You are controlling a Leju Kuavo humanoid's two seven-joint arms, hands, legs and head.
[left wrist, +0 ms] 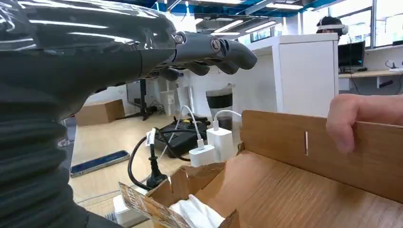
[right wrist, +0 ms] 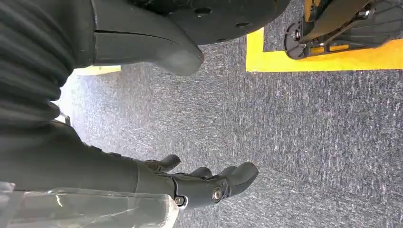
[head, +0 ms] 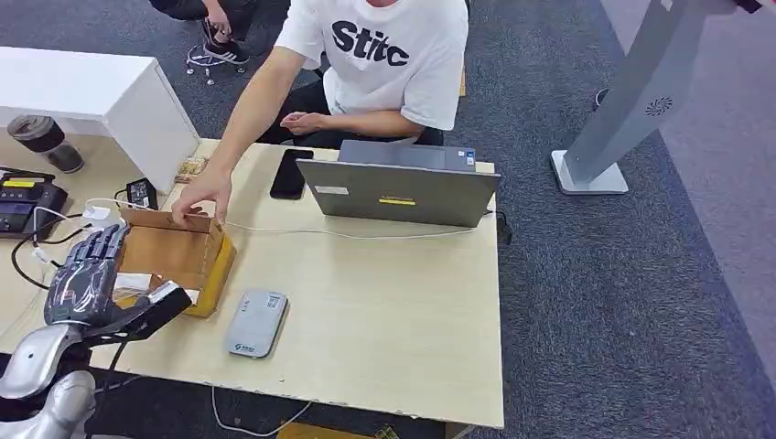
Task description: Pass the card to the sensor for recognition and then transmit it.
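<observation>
An open cardboard box (head: 188, 256) sits at the left of the wooden table; a white card (head: 134, 282) lies inside it near my hand. My left hand (head: 91, 274) hovers over the box's near left side, fingers spread and holding nothing. In the left wrist view the fingers (left wrist: 209, 52) stretch above the box's interior (left wrist: 294, 190), where something white (left wrist: 197, 213) lies. The grey sensor (head: 257, 322) lies flat on the table just right of the box. My right hand (right wrist: 199, 183) hangs over the carpet, fingers loosely extended and holding nothing.
A person seated across the table rests a hand (head: 199, 197) on the box's far wall. A grey laptop (head: 398, 187), a black phone (head: 288, 174), chargers and cables (head: 101, 215) and a white cabinet (head: 101, 101) stand around. The table's near right part is bare.
</observation>
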